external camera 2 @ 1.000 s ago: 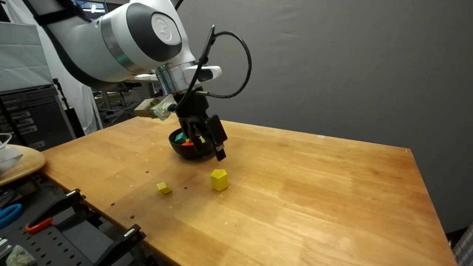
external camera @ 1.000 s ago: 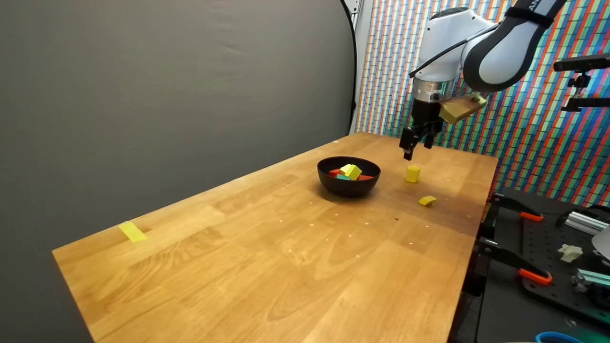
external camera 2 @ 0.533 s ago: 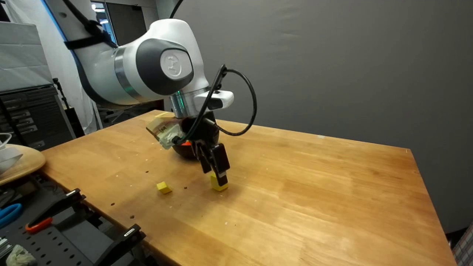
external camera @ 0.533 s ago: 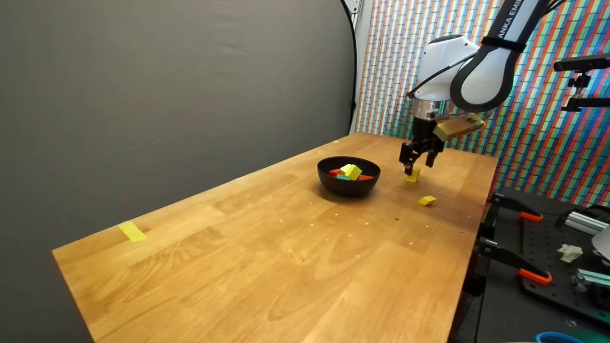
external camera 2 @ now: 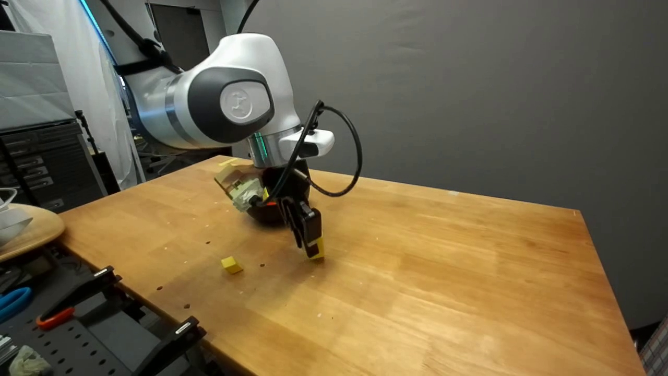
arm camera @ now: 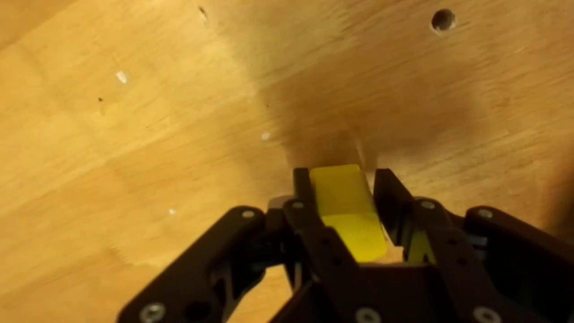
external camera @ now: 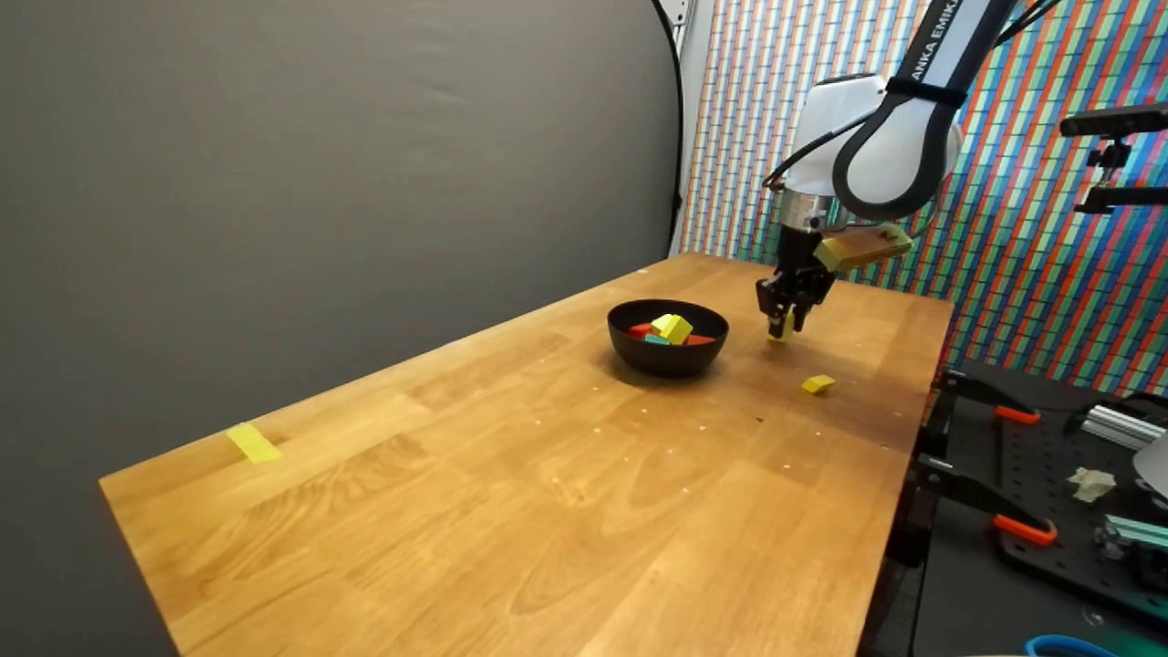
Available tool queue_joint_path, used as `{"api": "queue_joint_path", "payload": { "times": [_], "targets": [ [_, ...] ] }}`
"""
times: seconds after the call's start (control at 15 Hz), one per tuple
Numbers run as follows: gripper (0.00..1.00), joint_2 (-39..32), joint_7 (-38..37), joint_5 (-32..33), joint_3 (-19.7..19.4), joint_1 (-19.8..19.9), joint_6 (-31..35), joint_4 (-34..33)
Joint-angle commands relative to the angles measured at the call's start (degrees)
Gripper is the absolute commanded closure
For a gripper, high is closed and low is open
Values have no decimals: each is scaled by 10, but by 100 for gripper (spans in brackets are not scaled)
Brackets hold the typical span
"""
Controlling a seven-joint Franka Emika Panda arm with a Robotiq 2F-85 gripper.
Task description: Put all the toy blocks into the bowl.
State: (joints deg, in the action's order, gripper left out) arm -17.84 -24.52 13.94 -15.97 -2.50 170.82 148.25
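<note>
My gripper (arm camera: 342, 177) points down at the table with a yellow block (arm camera: 354, 235) between its fingers. The block lies against the left-hand finger, and a thin sliver of table shows along part of the other finger. In both exterior views the gripper (external camera: 787, 327) covers most of this yellow block (external camera 2: 320, 249); whether it is off the table I cannot tell. A smaller yellow block (external camera: 818, 384) lies alone on the wood. The black bowl (external camera: 668, 360) holds red (external camera: 700, 339), teal (external camera: 656, 338) and yellow blocks (external camera: 675, 329). The arm partly hides the bowl (external camera 2: 265, 214) in an exterior view.
A flat pale-yellow strip (external camera: 254, 443) is stuck near the table's far corner. Orange-tipped clamps (external camera: 985, 502) line one table edge, above a dark perforated plate. A grey backdrop (external camera 2: 469, 104) stands behind the table (external camera 2: 443, 292).
The gripper has come down around the larger yellow block, and its fingers have drawn together. That block has shifted slightly along with the gripper. The bowl and the small yellow block have stayed put.
</note>
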Motion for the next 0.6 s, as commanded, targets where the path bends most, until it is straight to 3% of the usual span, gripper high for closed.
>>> {"api": "queue_joint_path", "payload": {
  "times": [0.0,0.13,0.27,0.4,0.53],
  "targets": [
    [85,79,-39,57,-98,-121,11,26],
    [85,120,-103,159,-160,-201,14,22],
    [85,152,-162,249,-182,-252,2,2],
    [85,162,-173,259,-151,-263,22,-6],
    [85,144,-122,184,-117,-271,74,-3]
  ]
}}
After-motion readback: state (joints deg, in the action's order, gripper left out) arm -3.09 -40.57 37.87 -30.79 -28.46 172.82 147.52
